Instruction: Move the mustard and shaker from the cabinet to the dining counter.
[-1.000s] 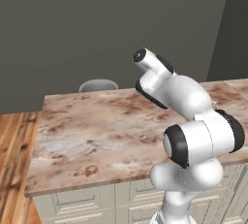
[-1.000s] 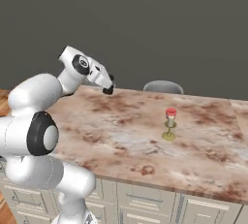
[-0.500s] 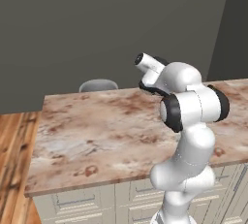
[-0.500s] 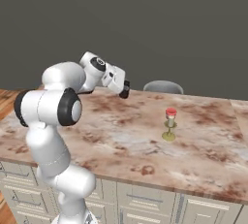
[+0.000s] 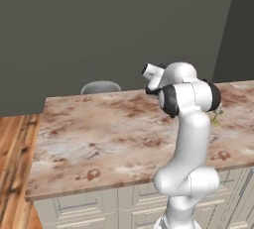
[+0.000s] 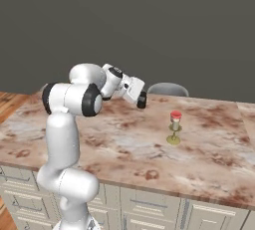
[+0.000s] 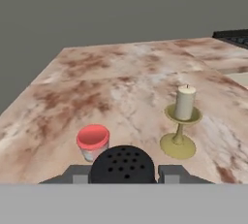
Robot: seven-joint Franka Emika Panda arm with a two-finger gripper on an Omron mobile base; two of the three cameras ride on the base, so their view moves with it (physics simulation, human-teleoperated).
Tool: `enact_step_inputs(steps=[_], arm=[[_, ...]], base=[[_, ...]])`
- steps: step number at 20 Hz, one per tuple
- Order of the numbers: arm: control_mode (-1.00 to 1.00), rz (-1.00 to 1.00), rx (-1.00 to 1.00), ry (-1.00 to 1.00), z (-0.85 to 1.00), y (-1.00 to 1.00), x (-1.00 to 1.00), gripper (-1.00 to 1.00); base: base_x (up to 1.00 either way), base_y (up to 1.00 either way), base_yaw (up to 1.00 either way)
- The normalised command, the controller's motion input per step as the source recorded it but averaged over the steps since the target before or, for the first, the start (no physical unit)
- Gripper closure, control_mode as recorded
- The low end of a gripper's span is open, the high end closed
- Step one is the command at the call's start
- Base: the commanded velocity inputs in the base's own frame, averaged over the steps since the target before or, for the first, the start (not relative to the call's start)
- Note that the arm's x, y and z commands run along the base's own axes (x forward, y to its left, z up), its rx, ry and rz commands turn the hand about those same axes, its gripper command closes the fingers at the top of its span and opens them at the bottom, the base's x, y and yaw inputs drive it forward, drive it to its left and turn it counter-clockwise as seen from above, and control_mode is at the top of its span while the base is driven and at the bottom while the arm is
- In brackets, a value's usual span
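Marbled counter (image 7: 121,82) below, my gripper (image 7: 123,173) clamps the shaker (image 7: 123,165); lowering carelessly, I risk toppling the red cup (image 7: 93,141) or candlestick (image 7: 180,121).

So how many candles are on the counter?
1. The candle stands upright in a goblet-like holder on the marbled counter, right of the small red cup. The arm could hide more.

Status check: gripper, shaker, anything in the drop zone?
Gripper shut on small black perforated-top shaker. Above brown-and-white marbled dining counter. Small red cup and beige candle holder stand just ahead.
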Motion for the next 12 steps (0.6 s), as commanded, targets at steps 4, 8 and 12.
enact_step_inputs(steps=[4, 8, 12], arm=[[-1.0, -0.16, -0.06, 0.0, -0.58, -0.52, 0.13, 1.0], [-1.0, -0.14, -0.05, 0.0, -0.63, -0.35, 0.07, 1.0], [-1.0, -0.13, -0.04, 0.0, -0.6, -0.3, 0.17, 1.0]], base=[[0.0, 0.0, 0.0], [0.0, 0.0, 0.0], [0.0, 0.0, 0.0]])
